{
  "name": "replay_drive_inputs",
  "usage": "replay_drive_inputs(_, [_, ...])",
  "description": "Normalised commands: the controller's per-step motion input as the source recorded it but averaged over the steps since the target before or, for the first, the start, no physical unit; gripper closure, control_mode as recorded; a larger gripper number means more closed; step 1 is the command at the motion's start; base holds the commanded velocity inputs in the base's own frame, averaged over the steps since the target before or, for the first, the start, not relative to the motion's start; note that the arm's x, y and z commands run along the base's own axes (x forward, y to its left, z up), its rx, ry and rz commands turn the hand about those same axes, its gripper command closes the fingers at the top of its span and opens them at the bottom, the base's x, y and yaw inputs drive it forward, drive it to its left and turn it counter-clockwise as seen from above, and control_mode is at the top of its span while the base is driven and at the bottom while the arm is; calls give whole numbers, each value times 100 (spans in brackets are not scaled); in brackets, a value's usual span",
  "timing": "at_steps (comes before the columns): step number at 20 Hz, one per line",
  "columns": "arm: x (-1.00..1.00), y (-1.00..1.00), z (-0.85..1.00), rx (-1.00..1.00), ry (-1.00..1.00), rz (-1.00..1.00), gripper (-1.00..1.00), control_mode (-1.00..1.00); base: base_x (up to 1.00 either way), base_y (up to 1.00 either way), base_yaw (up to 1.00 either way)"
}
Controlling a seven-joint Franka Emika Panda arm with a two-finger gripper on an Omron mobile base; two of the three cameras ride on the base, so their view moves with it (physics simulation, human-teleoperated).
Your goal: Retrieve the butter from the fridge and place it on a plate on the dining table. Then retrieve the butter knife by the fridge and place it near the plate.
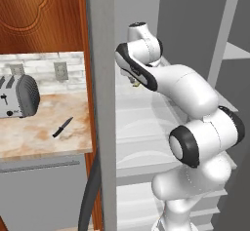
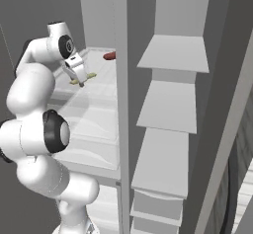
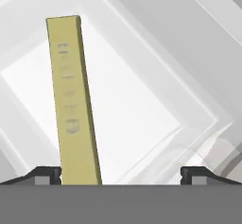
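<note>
Pale-yellow butter (image 3: pixel 73 105), grey fridge (image 1: pixel 100 103)

Fridge (image 2: pixel 170 55) open; gripper (image 3: pixel 121 173) jaws spread wide over pale shelf (image 2: pixel 94 104). Butter (image 3: pixel 71 100) lies just beside one fingertip, rest of gap free. Centre divider (image 2: pixel 122 104) bounds shelf; red item (image 2: pixel 109 56) far back.

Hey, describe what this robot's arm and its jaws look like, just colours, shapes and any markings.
The arm is built of glossy white, rounded, tube-like segments joined by bulbous elbows, with dark bands and black round caps at the joints. No cables or markings show on it. The gripper is a small white block at the wrist; in the hand view its jaws end in small dark, flat-topped tips with grey faces.
</note>
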Motion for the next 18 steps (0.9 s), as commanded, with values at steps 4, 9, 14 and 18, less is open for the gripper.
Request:
replay_drive_inputs(4, [16, 0, -11, 0, 0, 0, -100, -100, 0, 0, 0])
replay_drive_inputs(9, [32, 0, 0, 0, 1, 0, -100, -100, 0, 0, 0])
replay_drive_inputs(14, [38, 0, 0, 0, 4, 1, -100, -100, 0, 0, 0])
replay_drive_inputs(18, [31, 0, -8, 0, 6, 0, -100, -100, 0, 0, 0])
